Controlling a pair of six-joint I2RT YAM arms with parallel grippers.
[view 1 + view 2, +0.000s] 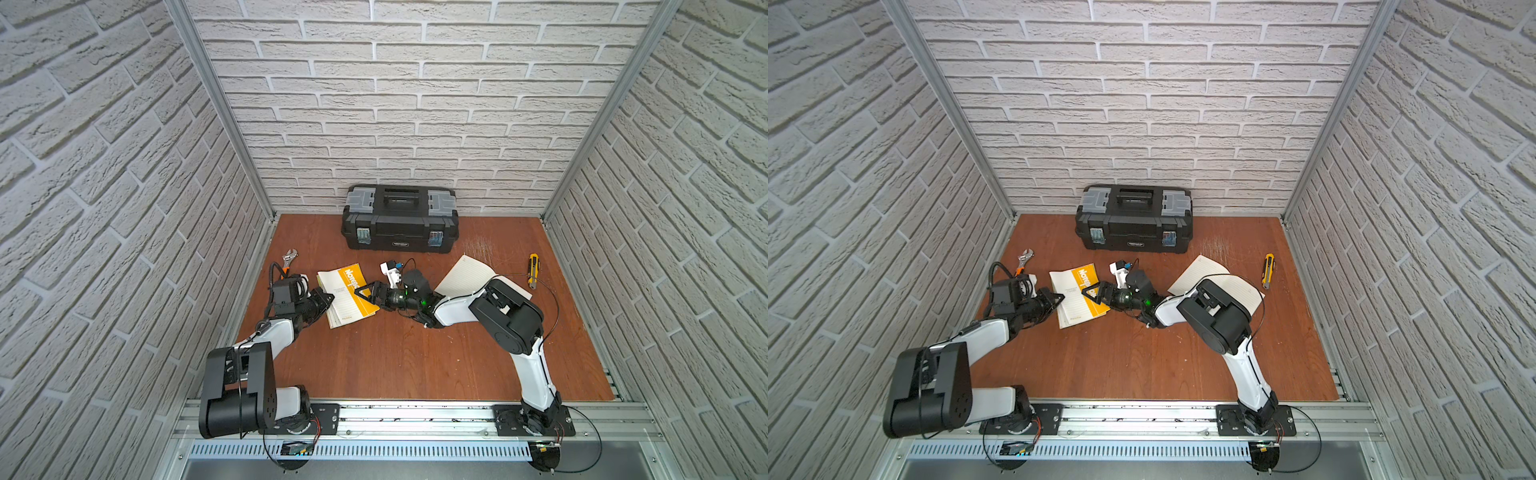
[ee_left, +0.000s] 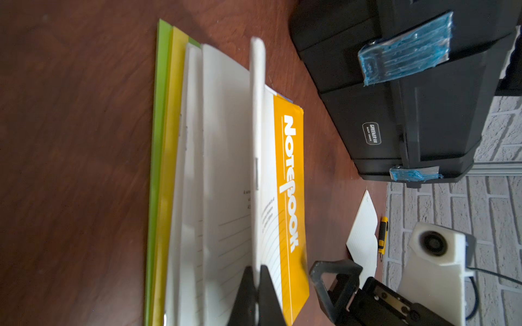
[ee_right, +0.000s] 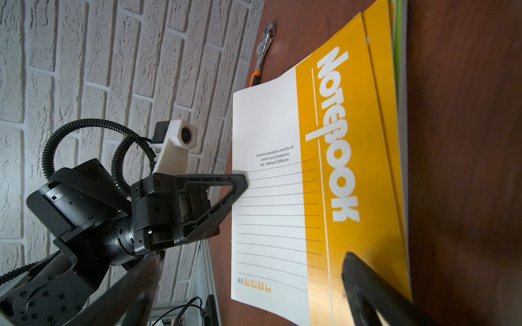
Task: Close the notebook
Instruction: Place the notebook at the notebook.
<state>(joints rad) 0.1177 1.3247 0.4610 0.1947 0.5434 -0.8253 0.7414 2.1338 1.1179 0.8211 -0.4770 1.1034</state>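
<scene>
**Clerk:** Largest item first?

**Inspector:** The black toolbox sits closed at the middle of the worktop's back edge.

**Clerk:** And the notebook?

**Inspector:** The notebook lies left of the worktop's middle, in front of the toolbox. Its white-and-orange cover is up, raised slightly off the pages along the free edge. A loose sheet lies right of centre, partly under the right arm.

**Clerk:** The grippers?

**Inspector:** The left gripper has its fingers pinched tight on the cover's free edge. The right gripper is spread wide, one finger over the orange band. I cannot confirm contact there.

**Clerk:** Small items?

**Inspector:** A utility knife lies near the right edge and a wrench near the left edge.
</scene>
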